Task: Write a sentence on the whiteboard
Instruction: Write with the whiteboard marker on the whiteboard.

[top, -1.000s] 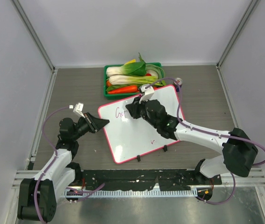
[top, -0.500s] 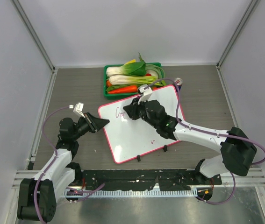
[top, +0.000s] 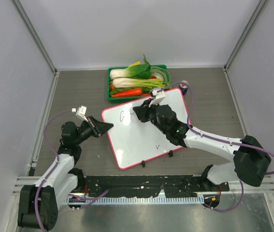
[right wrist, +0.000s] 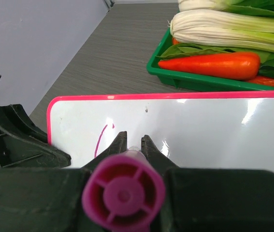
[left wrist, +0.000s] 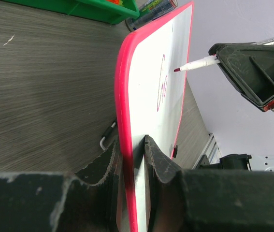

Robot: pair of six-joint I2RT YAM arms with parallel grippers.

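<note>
At worktop (top: 79,92) centre, left hand (top: 106,127) clamps the whiteboard (top: 141,140) at its 9 o'clock edge; right hand (top: 137,111) clamps a marker (left wrist: 197,63), tip near the red letters (left wrist: 161,82).

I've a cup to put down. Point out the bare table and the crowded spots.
Bare: table left of the tray, and between whiteboard and right wall. Crowded: the middle, where left hand clamps the whiteboard and right hand holds the pen.

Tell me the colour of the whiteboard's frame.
Pink-red. The whiteboard edge shows it best in the left wrist view.
</note>
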